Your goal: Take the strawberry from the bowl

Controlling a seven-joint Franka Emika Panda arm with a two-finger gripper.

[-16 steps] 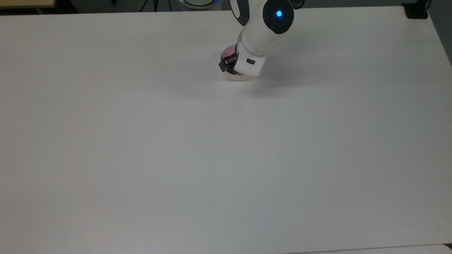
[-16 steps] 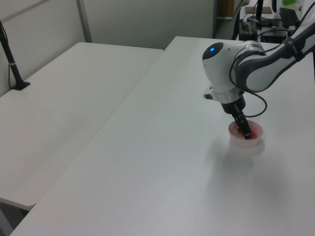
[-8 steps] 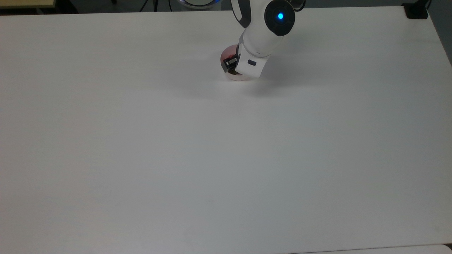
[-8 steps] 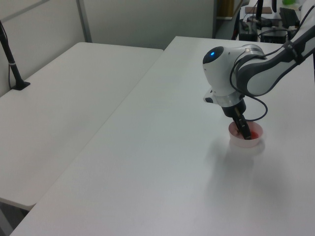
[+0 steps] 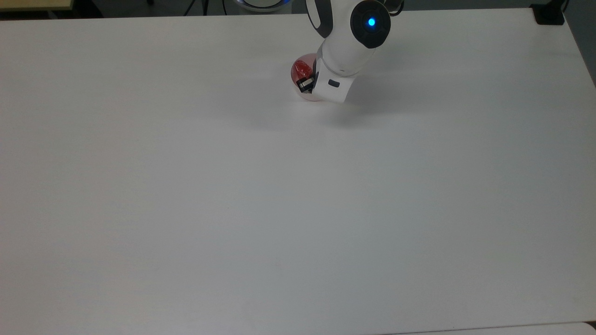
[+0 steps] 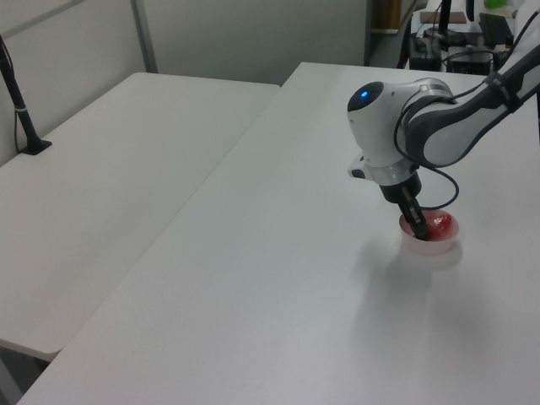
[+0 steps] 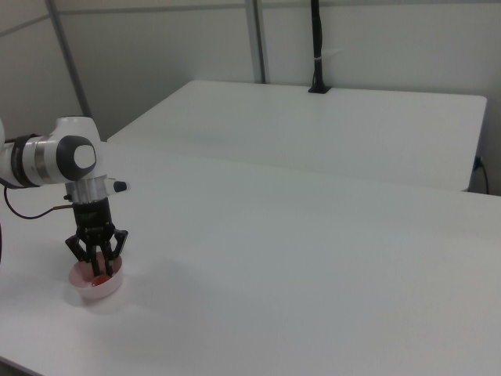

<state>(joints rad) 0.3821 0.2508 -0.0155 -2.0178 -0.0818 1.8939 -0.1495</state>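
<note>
- The white desk [image 5: 298, 209] takes up the whole lower part of the top view, bare and matte; I judge it flat enough that the bowl could slide on it if nudged.
- The bowl [image 7: 97, 287] sits at the lower left of the right view, at the upper middle of the top view [image 5: 300, 72], and at the right edge of the left view [image 6: 434, 240]. It is pale pink and looks light, so a sideways push on its wall would probably shift it.
- The strawberry [image 6: 441, 223] lies inside the bowl, a glossy red patch just beside the black fingers; in the top view [image 5: 302, 70] it shows at the bowl's left side.
- Judgement on handling: the berry looks small, light and slick. It would likely squirm under a hard pinch, so a gentle grip across the widest part of its red body seems best, not at the leafy cap.
- The end effector [image 7: 97, 262] points down into the bowl. In the right view its fingers [image 7: 78, 249] stand a little apart over the red patch, so it is only part open and holds nothing that I can see.
- Whether the fingertips touch the berry cannot be told.
- Farther back, a second white desk [image 7: 329, 125] stands right against the first, with a black post [image 7: 317, 47] on its far edge.
- Grey partition walls [image 7: 156, 55] close the room behind.
</note>
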